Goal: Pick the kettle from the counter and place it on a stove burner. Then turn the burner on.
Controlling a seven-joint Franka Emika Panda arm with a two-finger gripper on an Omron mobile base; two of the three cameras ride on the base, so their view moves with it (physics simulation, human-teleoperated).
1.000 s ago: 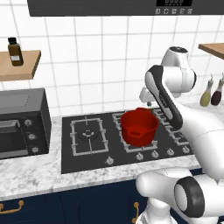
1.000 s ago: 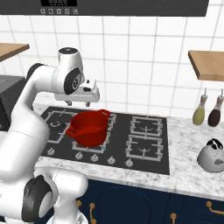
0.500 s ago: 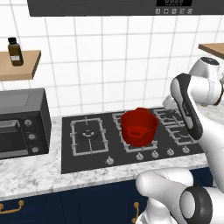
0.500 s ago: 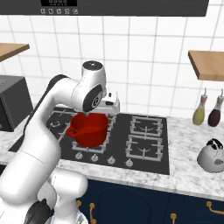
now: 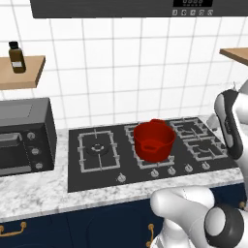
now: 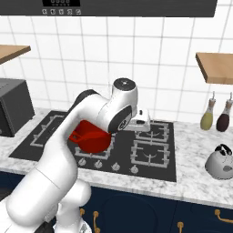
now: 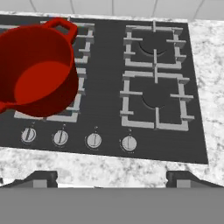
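We hold our white arm bent above the black glass cooktop (image 6: 113, 157), right of its middle, our two-finger gripper (image 7: 112, 178) facing down with dark fingertips (image 7: 41, 177) spread wide, empty.

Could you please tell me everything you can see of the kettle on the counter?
The kettle is a small, squat, dome-shaped vessel of shiny silvery-grey metal with a thin dark handle arching over its top. It stands upright on the speckled marble-look counter, right of the black cooktop and in front of two bottles. Nothing touches it but the counter.
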